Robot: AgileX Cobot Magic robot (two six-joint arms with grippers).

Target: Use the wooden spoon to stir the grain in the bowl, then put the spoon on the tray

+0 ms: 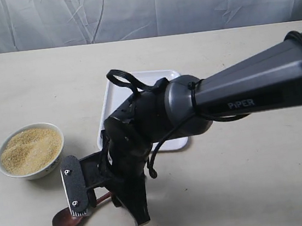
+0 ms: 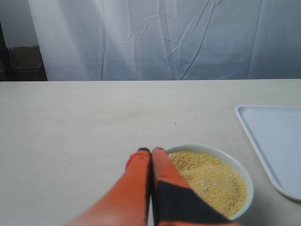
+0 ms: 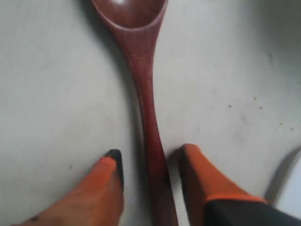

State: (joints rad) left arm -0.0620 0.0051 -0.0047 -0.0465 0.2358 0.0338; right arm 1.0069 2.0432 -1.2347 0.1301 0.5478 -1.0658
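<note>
Your wooden spoon [image 3: 146, 94] is dark reddish-brown and glossy, with a slim handle that widens into an oval scoop. It lies flat on the pale table [image 1: 247, 178], close in front of the small white bowl [image 1: 48, 168] heaped with fine golden grain [image 1: 30, 150], and outside the white tray [image 1: 119, 103], which sits further back behind the arm. Your right gripper [image 3: 150, 155] is lowered over the spoon with its orange fingers [image 3: 110, 183] spread apart. The handle runs straight up the gap between them, a finger on each side, and the scoop lies beyond the fingertips. A thin strip of table shows between the handle and each finger, so nothing is gripped. Your left gripper [image 2: 150, 151] hovers high over the table, well away from the bowl, its two fingers pressed together and holding nothing.
</note>
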